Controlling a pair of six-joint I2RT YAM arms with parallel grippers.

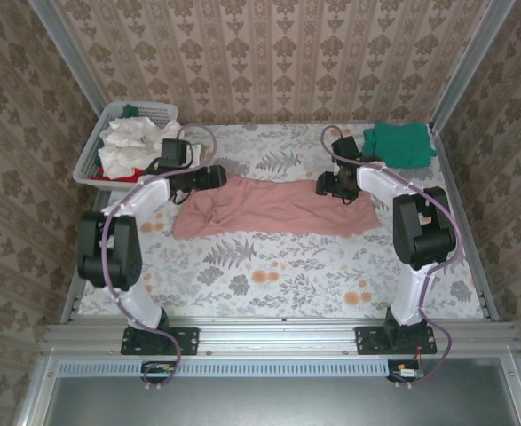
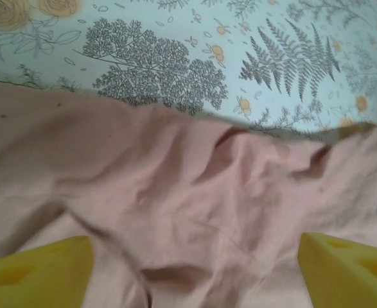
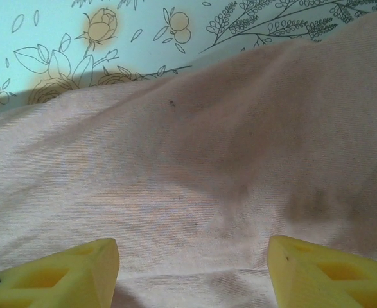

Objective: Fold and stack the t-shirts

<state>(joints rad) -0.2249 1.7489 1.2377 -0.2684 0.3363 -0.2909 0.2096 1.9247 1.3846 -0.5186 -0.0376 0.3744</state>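
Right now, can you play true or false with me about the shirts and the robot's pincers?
1. The pink shirt lies spread out on the table between the two arms. True.
2. The basket is empty. False: white cloth is piled in it.
3. The left pincer is shut tight on the pink shirt. False: its fingers stand wide apart over the cloth.
4. A teal-green shirt lies at the far right corner of the table. True.

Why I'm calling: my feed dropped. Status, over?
Open: left gripper, right gripper, both over pink shirt. Shirt rumpled mid-table, unstacked. Off at the sides: basket, teal shirt.
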